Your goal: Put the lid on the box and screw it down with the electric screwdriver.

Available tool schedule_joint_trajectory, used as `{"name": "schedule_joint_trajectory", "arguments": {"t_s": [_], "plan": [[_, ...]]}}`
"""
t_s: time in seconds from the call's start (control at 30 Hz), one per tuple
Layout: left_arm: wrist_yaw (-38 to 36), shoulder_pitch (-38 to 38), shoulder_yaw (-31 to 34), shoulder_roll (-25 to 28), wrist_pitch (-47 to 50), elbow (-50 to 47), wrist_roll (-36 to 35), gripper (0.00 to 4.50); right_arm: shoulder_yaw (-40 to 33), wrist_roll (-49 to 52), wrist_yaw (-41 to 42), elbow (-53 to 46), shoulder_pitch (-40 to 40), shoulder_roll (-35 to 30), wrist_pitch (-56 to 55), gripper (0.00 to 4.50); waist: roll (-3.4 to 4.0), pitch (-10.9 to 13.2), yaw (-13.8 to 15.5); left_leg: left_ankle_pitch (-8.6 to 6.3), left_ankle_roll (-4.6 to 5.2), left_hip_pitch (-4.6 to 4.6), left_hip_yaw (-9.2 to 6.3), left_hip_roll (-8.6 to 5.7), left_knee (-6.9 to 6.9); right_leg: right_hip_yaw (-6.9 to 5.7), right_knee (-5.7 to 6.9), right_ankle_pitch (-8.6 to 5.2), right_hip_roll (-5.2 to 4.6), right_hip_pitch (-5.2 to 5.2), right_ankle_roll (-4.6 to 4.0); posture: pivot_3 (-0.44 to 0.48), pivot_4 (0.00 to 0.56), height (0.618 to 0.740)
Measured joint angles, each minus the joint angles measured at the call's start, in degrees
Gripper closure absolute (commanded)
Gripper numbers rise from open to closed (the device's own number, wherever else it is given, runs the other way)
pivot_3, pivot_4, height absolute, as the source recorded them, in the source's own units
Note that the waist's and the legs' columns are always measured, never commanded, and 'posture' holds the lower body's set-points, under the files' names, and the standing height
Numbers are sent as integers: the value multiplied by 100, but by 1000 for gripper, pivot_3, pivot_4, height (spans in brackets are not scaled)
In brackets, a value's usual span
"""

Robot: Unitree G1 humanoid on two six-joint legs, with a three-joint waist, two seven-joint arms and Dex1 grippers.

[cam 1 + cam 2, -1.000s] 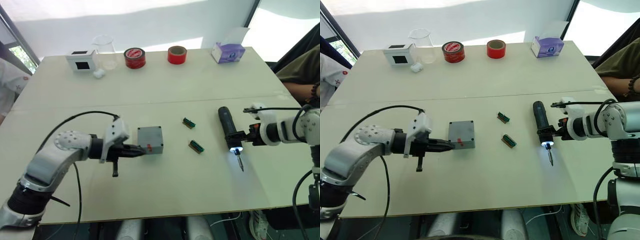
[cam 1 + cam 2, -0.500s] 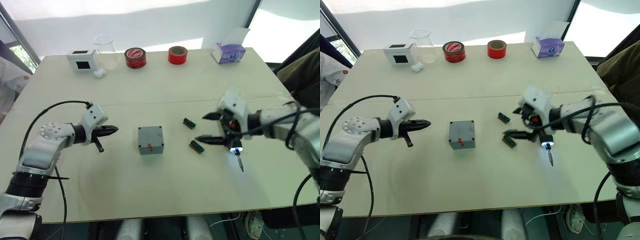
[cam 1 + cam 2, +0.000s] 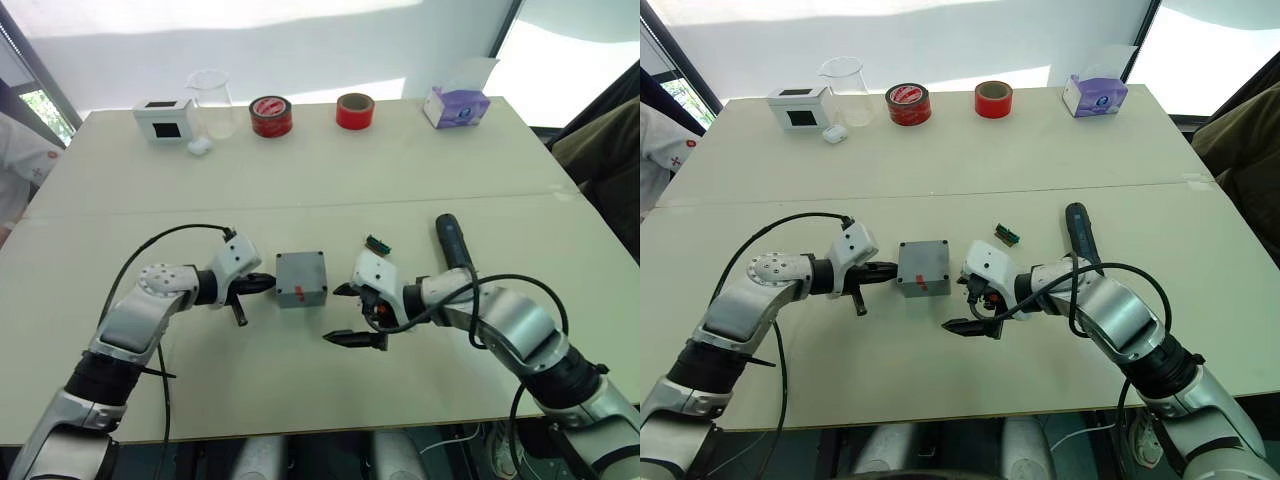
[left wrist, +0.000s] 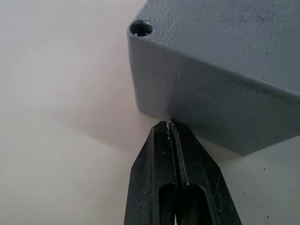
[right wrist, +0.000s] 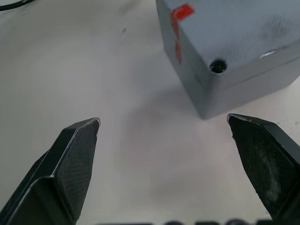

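A grey box with a red mark on its near side sits at the middle of a pale table, flanked by both grippers. The left gripper lies low on the box's left, its fingers pressed together, tips touching or just short of the box wall near the base, below a corner hole. The right gripper stands just right of the box, fingers spread wide, one near the box's right side and the other nearer the table's front edge, holding nothing. The lid appears to be already on the box, with a seam visible around the wall, though this cannot be told for sure. The screwdriver lies on the table to the right, partly behind the right arm. Nearby is a small green part. At the far edge stand a white box, a beaker, two red tape rolls and a tissue box.
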Motion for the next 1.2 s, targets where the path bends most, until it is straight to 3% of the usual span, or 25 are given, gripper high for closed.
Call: {"name": "schedule_joint_trajectory", "arguments": {"t_s": [0.23,0.47,0.57,0.7,0.9,1.2], "plan": [[70,-1213,-105,-799,-865,1553,275,4500,-83,242,-124,-136,48,640,290,19,-3,-2,87,15,-25,0,-2,-3,7,-4,6,1,1,2,0,0,150,740],[-167,-1296,-87,-530,-1196,1993,457,4500,-340,334,-227,-486,146,336,513,19,-4,-3,39,15,-26,0,-2,0,6,-4,7,1,5,-1,0,0,150,740],[-272,-1039,89,-97,-1137,1893,459,4500,-720,349,-201,-574,151,49,532,19,-4,-3,-15,15,-25,2,-2,1,5,-3,8,0,6,0,0,0,150,740],[-485,-295,263,263,-612,996,278,4500,-790,49,-288,-161,33,54,217,19,-5,-4,-42,15,-25,2,-2,4,2,-2,8,0,6,-1,0,0,150,740],[-321,339,354,230,-49,-21,11,4500,-448,-394,-338,673,-177,667,-330,19,-7,-5,-20,15,-25,3,-2,2,3,-2,11,0,3,0,0,0,150,740],[-35,275,287,-189,181,-247,-34,4500,-208,-509,10,636,-38,628,-417,19,-7,-5,-23,16,-27,3,-3,0,4,-3,11,0,3,1,0,0,150,740]]}}
